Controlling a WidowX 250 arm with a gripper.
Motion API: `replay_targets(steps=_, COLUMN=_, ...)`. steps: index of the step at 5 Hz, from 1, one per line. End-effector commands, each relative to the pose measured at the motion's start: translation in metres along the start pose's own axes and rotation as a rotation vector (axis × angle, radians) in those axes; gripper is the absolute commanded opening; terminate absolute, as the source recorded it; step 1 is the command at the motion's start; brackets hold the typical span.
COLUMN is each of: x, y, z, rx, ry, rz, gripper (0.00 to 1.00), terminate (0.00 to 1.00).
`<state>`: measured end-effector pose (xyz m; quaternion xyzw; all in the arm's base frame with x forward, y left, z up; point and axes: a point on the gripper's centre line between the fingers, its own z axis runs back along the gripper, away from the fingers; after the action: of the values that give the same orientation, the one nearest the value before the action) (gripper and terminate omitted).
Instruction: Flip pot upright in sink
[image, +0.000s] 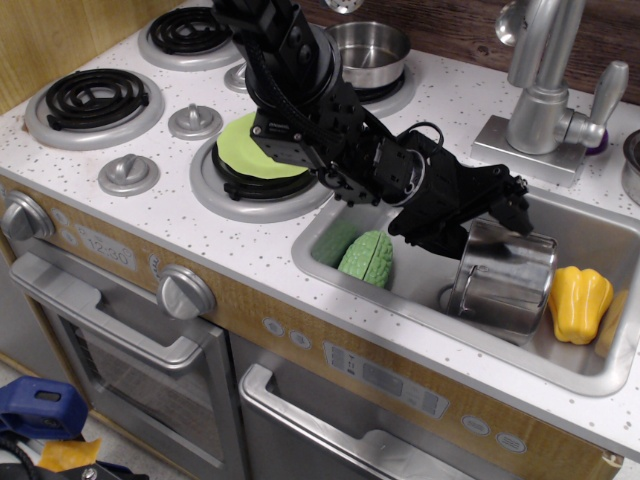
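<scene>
hand (497, 212) at the upper rim of the tilted pot (503, 277) in the sink (330, 226), near the worktop's right edge; grip state cannot be told.

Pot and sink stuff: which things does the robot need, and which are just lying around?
Needed for the job:
pot, tipped over
sink
gripper, fingers at the pot's upper edge

Just lying about:
green bumpy veggie
yellow pepper
green plate
saucepan
faucet

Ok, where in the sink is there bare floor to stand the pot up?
Little: the sink holds the green vegetable left, pot middle, yellow pepper right. Bare strips: between vegetable and pot, under the tool, and along the back wall.
</scene>
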<state>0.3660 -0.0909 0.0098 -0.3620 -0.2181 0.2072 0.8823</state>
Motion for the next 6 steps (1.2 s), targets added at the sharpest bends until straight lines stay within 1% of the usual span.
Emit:
replay_targets(steps=1, x=0.008, y=-0.019, z=-0.002, rx=-0.032, ry=0.039, rz=0.043, gripper=0.00, terminate=0.00)
replay_targets(steps=2, x=0.009, y=-0.018, z=-0.001, rx=-0.069, ry=0.037, rz=0.053, gripper=0.00, terminate=0.00)
replay_targets(steps=3, x=0.010, y=-0.020, z=-0.002, rx=-0.068, ry=0.029, rz=0.065, gripper=0.00, terminate=0.00)
replay_targets(steps=4, x=0.014, y=-0.023, z=0.002, rx=0.000, ry=0.075, rz=0.064, gripper=0.00, terminate=0.00)
replay_targets(steps=5, x=0.016, y=-0.019, z=0.009, rx=0.047, ry=0.115, rz=0.065, gripper=0.00, terminate=0.00)
replay_targets(steps=6, x=0.019, y=-0.016, z=0.015, rx=0.107, ry=0.112, rz=0.048, gripper=0.00, terminate=0.00)
